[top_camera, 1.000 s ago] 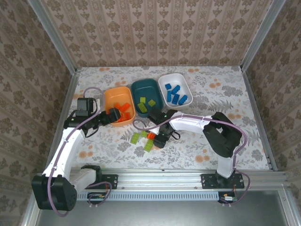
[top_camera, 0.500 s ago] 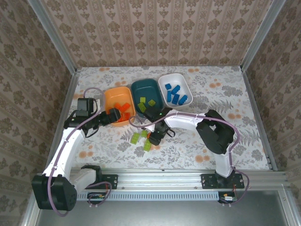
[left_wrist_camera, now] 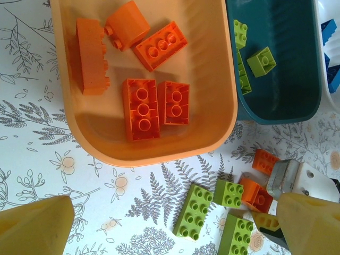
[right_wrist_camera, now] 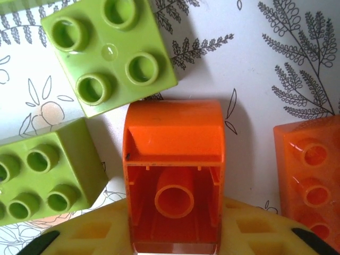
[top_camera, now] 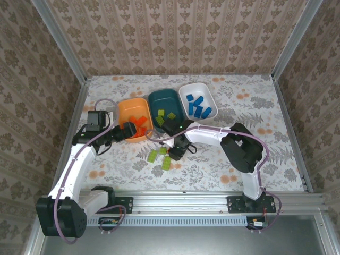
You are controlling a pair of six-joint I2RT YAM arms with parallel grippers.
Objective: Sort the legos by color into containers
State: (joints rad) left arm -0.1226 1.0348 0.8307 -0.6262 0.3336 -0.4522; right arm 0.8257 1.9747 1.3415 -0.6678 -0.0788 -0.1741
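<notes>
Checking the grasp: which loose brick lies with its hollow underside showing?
The orange plastic brick at the right gripper; the lime-green plastic bricks beside it show studs.

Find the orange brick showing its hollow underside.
The orange brick sits bottom centre in the right wrist view, between the right gripper's fingers, a square lime green brick above it, another orange brick on its right.

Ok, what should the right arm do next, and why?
Probably lift straight up a little: the right gripper appears closed on the orange brick, with green bricks close beside it, so dragging sideways could shove them. Then the orange dish.
</notes>
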